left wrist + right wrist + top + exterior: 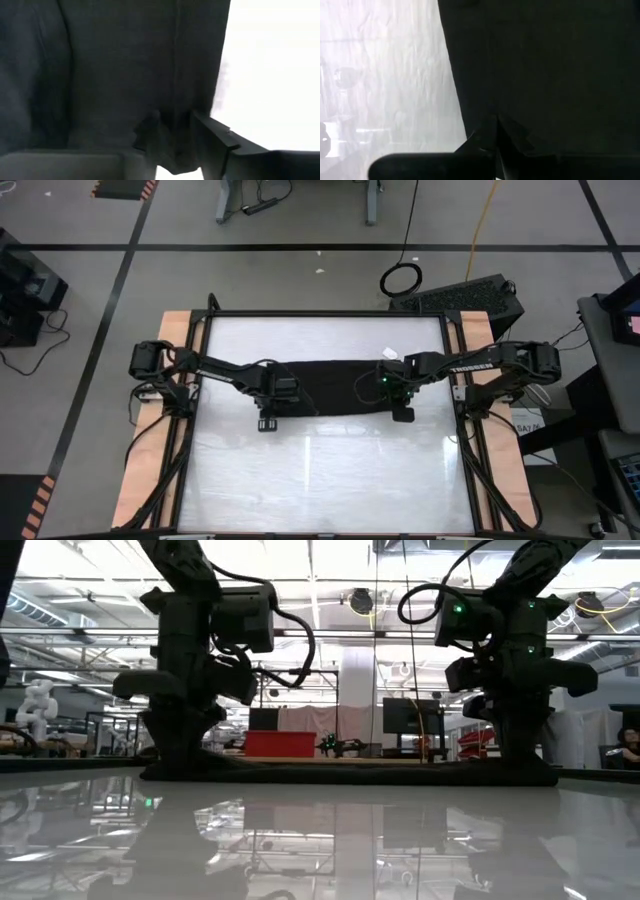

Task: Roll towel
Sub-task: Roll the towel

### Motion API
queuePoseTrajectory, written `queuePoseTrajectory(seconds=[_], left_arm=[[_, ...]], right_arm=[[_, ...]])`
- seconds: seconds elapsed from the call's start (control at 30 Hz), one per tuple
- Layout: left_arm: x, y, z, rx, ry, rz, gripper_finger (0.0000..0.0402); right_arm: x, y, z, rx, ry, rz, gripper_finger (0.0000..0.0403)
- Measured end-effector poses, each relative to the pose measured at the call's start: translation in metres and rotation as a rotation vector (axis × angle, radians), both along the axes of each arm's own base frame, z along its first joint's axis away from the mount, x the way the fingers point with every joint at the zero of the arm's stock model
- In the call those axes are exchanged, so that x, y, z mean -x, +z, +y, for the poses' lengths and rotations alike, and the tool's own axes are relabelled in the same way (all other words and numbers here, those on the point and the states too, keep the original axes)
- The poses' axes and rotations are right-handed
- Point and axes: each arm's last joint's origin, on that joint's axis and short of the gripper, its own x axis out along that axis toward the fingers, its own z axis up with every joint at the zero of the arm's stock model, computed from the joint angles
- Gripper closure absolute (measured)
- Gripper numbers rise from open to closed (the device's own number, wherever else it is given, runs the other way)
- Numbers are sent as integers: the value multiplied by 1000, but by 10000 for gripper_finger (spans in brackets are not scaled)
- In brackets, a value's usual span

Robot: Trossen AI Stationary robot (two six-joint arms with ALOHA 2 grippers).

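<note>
- On the table (320,480), seen from above, the towel (335,385) is laid as a long black band across the middle, between the two arms. The left gripper (268,423) is set at the band's left end and the right gripper (402,414) at its right end, both at the near edge of the cloth. A small white tag (389,353) is seen by the far right corner. White lettering is carried on the right arm, too small to be read with certainty.
- At table height, the towel (350,772) is seen as a low dark strip lying flat on the glossy surface. Both grippers are planted on it from above, one at each end; their fingertips cannot be made out against the cloth.
- Past the left wrist, the towel (125,65) fills most of the view. A bunched fold of its edge is caught between the fingers (215,145), which are partly closed around it.
- Past the right wrist, the towel (545,70) covers the greater part of the picture, with bare table beside it. A pinched peak of cloth is held in the tightly closed fingers (480,145).
</note>
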Motion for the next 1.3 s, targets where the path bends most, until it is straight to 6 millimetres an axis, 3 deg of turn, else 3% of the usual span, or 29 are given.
queuePoseTrajectory(seconds=[0.2,0.37,0.57,0.83,1.13,1.3], left_arm=[[-3,5,0,-3,-9,-5,391],[-5,16,1,-44,-8,20,393],[-5,48,0,-81,-30,28,398],[-3,113,-8,-189,-74,-87,399],[8,193,-25,-459,-100,-306,399],[12,217,-16,-660,-56,-364,400]], right_arm=[[0,0,0,0,1,4,403],[3,0,1,-5,0,28,403],[10,13,4,1,12,-5,403],[24,71,7,54,14,-189,403],[59,159,17,143,83,-549,403],[74,195,13,312,66,-648,403]])
